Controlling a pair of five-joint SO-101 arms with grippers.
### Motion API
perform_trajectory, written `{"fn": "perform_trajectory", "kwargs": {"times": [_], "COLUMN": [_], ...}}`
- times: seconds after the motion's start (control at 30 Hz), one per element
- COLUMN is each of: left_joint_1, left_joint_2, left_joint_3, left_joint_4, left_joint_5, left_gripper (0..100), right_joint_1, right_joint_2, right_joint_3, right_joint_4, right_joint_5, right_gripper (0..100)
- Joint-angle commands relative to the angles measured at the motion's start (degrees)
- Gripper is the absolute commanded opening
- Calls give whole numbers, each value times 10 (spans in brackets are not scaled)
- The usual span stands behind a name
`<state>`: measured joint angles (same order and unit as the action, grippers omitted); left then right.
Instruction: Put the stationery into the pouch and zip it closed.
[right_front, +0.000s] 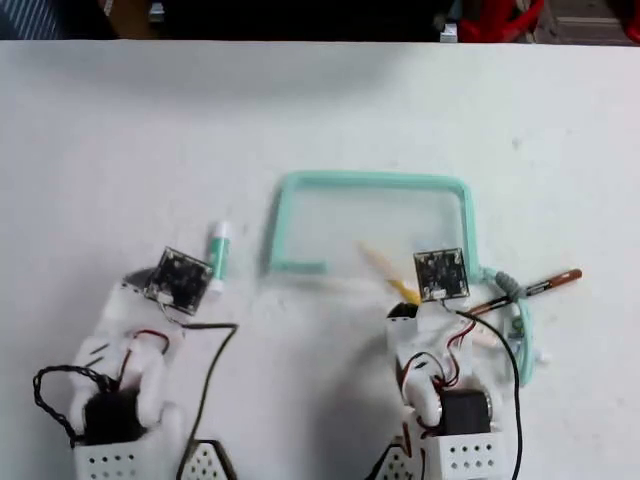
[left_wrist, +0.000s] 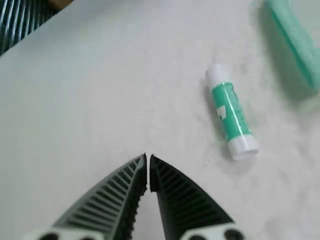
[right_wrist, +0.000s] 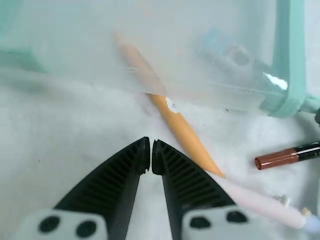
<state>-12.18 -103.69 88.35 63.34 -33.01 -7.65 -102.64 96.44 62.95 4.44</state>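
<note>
Our left gripper (left_wrist: 148, 159) was pressed shut, with the glue stick (left_wrist: 231, 115) near it on the table (left_wrist: 100, 75). Our right gripper (right_wrist: 151, 145) was shut too, beside an orange pen (right_wrist: 185, 132) sticking half out of the pouch (right_wrist: 289, 60).

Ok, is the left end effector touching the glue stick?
Apart. The left wrist view shows a stretch of bare table between the closed left end effector and the glue stick, which lies flat.
</note>
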Motion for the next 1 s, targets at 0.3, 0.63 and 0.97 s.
{"fn": "perform_trajectory", "kwargs": {"times": [0.3,0.63,0.97], "left_joint_1": [194,145,145], "left_joint_2": [-6,-6,-6], "left_joint_3": [-91,87,86], "left_joint_4": [-171,-308,-279], "left_joint_5": [50,133,135], "left_gripper": [33,33,33], "right_joint_1": [2,-18,-29], "right_joint_2": [-1,-4,-4], "right_joint_3": [4,4,4], "right_joint_4": [-7,50,-12], "right_joint_5": [3,4,4], "right_gripper": [21,21,22]}}
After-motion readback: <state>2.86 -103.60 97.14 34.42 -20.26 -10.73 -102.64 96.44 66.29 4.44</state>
